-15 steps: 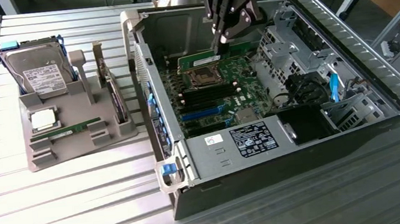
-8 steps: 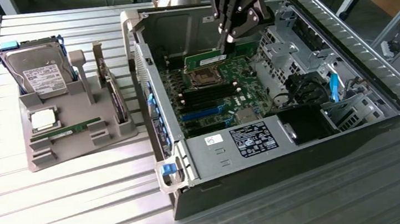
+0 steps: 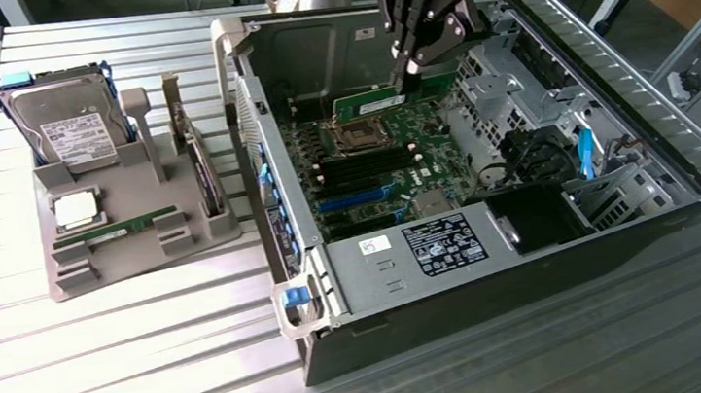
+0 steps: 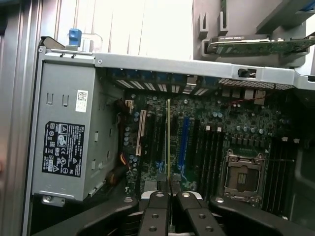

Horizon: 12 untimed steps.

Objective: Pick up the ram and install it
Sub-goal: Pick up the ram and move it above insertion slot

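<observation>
The long, thin green circuit-board ram stick [image 3: 371, 103] hangs above the green motherboard [image 3: 388, 178] inside the open grey metal computer case [image 3: 385, 271], clamped edgewise between the jaws of the black gripper [image 3: 407, 79]. We judge it could tilt in that narrow pinch, miss the black memory slots [image 3: 351, 169], and jam against the silver CPU socket [image 3: 352, 138].
</observation>
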### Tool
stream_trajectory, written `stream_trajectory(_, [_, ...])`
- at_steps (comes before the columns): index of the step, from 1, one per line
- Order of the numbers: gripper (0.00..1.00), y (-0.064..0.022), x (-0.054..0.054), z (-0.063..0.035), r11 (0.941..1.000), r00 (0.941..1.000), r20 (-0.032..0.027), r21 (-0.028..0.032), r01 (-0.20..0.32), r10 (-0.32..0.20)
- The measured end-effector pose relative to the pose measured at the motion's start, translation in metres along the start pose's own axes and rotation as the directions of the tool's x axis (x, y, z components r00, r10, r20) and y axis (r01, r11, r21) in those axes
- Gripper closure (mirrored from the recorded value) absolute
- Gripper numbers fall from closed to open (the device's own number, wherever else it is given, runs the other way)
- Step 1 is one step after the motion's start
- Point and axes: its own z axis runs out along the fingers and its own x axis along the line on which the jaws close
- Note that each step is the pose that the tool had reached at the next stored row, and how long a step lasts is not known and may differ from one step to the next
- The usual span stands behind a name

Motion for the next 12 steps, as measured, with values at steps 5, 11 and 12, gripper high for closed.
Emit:
stream_trajectory(5, [0.89,-0.0042,0.000,-0.0001,1.0000,1.0000,-0.0027,-0.0003,0.000,0.000])
stream_trajectory(11, [0.89,-0.0112,0.001,-0.0004,1.0000,1.0000,-0.0076,-0.0009,0.000,0.000])
stream_trajectory(12, [0.89,-0.0121,0.001,-0.0004,1.0000,1.0000,-0.0083,-0.0010,0.000,0.000])
